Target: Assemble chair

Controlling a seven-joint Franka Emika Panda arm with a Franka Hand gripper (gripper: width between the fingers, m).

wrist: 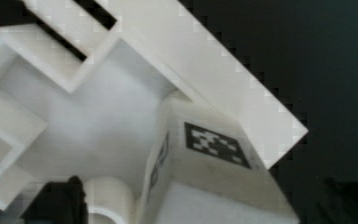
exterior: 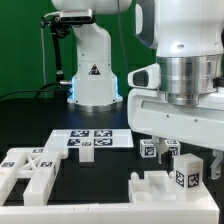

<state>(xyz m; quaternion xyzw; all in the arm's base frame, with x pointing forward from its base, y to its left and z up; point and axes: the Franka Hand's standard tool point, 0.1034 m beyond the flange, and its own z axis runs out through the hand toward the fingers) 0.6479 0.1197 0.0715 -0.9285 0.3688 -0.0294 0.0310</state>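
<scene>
My gripper hangs low over the chair pieces at the exterior view's right. There, a cube-ended post with a tag and a slotted block stand close under it. In the wrist view, a white tagged chair piece fills the frame and runs down between my fingers. The gripper is open. Its fingertips are visible near the pieces in the exterior view. More white chair pieces lie at the exterior view's front left.
The marker board lies flat at the table's middle. The robot base stands behind it. A dark stand rises at the back left.
</scene>
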